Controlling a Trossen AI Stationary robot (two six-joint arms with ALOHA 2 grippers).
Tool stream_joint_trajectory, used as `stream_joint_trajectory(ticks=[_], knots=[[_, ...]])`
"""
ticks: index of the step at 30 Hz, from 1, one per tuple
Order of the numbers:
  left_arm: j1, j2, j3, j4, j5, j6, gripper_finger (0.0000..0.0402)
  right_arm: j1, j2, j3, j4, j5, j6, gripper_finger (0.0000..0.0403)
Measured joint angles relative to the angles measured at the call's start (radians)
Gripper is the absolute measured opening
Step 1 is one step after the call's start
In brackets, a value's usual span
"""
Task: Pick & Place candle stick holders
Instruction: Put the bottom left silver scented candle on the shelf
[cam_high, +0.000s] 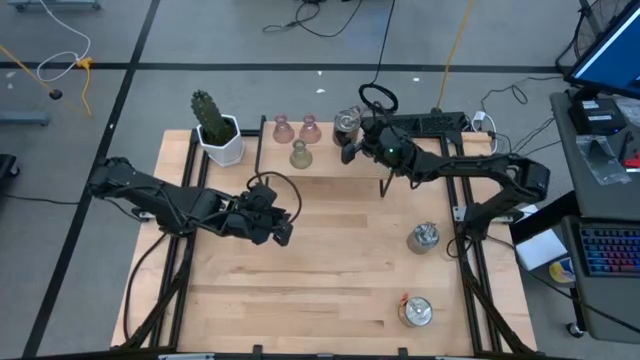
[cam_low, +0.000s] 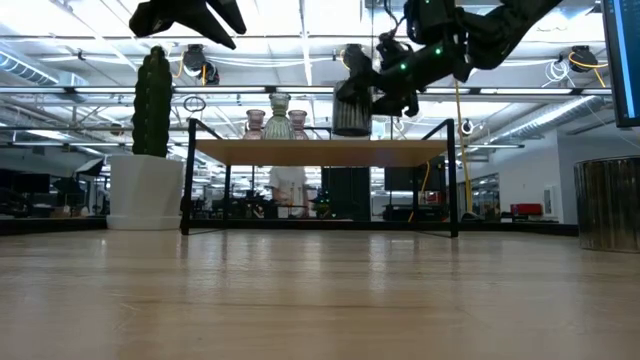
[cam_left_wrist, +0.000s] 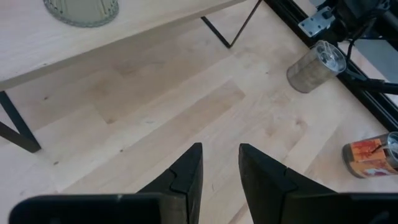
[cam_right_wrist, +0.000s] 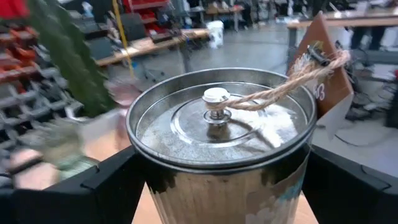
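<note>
- No word, brand or sign can be read with certainty in any view.
- On the brown paper tag (cam_right_wrist: 326, 65) tied by twine to the silver holder (cam_right_wrist: 221, 134), part of a printed figure is seen at the edge, too cut off to be read.

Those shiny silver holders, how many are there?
3: one silver holder between the right gripper's fingers at the shelf; two stand on the table, one mid-right, one nearer the front.
</note>
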Motion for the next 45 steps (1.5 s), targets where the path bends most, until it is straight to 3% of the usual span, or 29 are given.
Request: stream_joint_trajectory(ticks=[5,15,33,45], knots=[[0.001,0.0,0.0,0.0,0.0,-0.001,0.0104,-0.032,-0.002,0.001,0.003,0.005,-0.027,0.0354],[0.001,0.0,0.0,-0.002,0.001,-0.001,0.0104,-0.066,-0.028,0.001,-0.172,0.113,-0.049,0.0354],[0.001,0.0,0.0,-0.002,-0.019,0.002,0.0104,-0.066,-0.139,0.002,-0.38,0.138,-0.007,0.0354],[-0.005,0.0,0.0,0.003,-0.024,-0.006,0.0104,-0.066,-0.147,-0.053,-0.35,0.138,0.048,0.0354]])
